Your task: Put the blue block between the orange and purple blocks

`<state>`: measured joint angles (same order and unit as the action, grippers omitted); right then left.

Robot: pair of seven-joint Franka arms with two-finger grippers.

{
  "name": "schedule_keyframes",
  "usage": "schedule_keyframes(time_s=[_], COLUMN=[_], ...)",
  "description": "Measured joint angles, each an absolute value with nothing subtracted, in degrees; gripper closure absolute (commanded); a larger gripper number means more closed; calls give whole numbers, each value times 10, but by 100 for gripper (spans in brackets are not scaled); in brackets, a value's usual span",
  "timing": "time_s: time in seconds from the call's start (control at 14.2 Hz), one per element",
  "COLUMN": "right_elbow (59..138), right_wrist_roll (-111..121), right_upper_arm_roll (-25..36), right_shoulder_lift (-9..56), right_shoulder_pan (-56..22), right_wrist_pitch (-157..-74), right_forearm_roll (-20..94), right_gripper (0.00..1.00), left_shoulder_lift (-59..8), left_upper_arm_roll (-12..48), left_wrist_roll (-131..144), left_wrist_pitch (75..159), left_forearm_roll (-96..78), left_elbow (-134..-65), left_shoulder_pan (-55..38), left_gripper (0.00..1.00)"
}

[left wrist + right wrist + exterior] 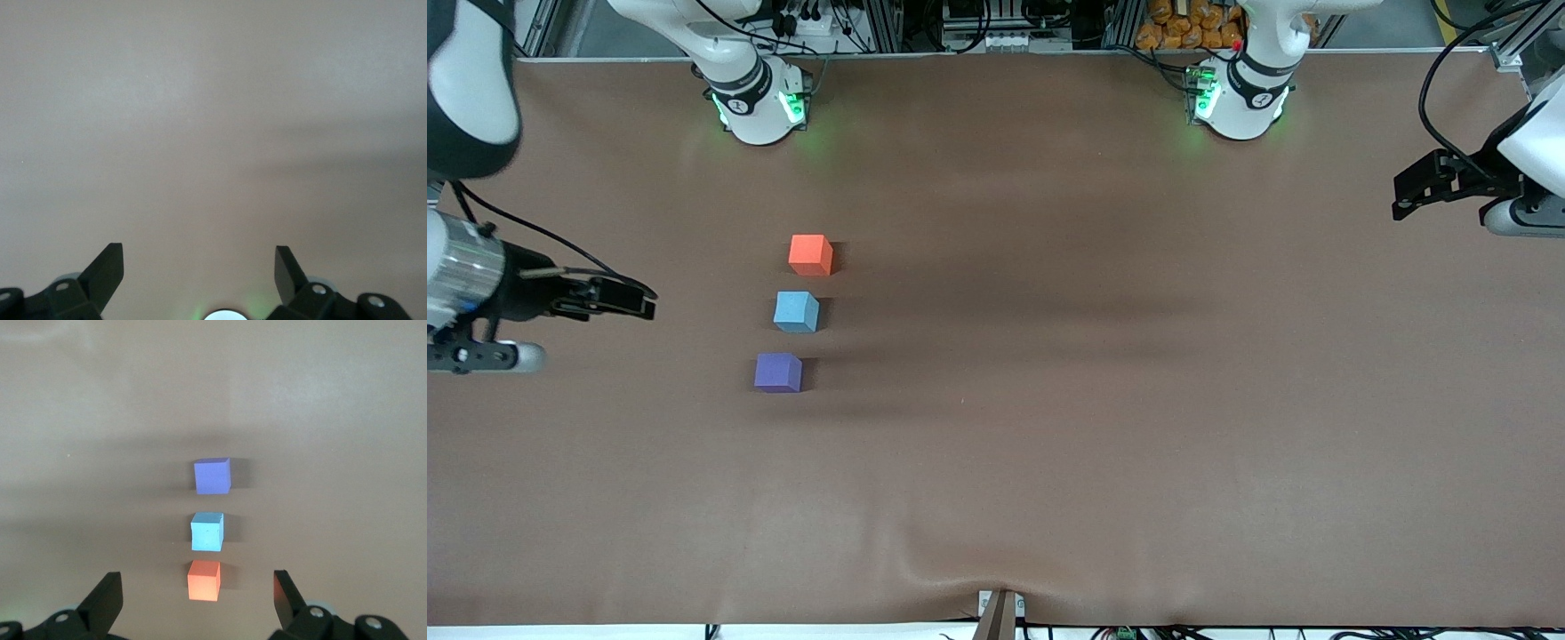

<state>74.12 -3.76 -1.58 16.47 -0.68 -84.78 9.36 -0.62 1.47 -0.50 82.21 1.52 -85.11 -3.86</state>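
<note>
Both sets of jaws stand spread wide and hold nothing. The blue block [796, 312] sits on the bench [1103, 427] between the orange block [811, 255] and the purple block [778, 372], the orange one farther from the front camera, the purple nearer, with a small gap on each side. To my eye the placing looks done. The row slants a little, and any sweep back through could knock a cube out of line. The right gripper [618, 300] hangs at its end of the bench, well apart from the cubes. The left gripper [1414, 191] waits at its own end.
</note>
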Motion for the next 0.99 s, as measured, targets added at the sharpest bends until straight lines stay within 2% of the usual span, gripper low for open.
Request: schedule_keyframes(time_s=[0.14, 0.35, 0.49, 0.78, 0.99], right_elbow=[722, 679, 681, 837, 887], right_wrist_roll=[-38, -38, -39, -38, -38], right_upper_arm_roll=[-23, -19, -10, 10, 9], right_shoulder_lift=[154, 134, 97, -10, -29], right_shoulder_pan=[-8, 6, 11, 11, 11], right_wrist_pitch=[-823, -733, -722, -814, -831], right_forearm_roll=[76, 54, 51, 50, 50], right_gripper=[0, 0, 0, 0, 0], left_shoulder_lift=[-6, -6, -6, -6, -6], left_upper_arm_roll=[16, 16, 17, 17, 17], left_wrist_roll=[-5, -5, -5, -5, -5], left_wrist_pitch=[817, 815, 815, 815, 815], left_forearm_roll=[15, 15, 14, 14, 13], left_elbow=[-851, -851, -851, -851, -851], left_shoulder_pan=[-40, -40, -40, -40, -40], left_gripper=[0, 0, 0, 0, 0])
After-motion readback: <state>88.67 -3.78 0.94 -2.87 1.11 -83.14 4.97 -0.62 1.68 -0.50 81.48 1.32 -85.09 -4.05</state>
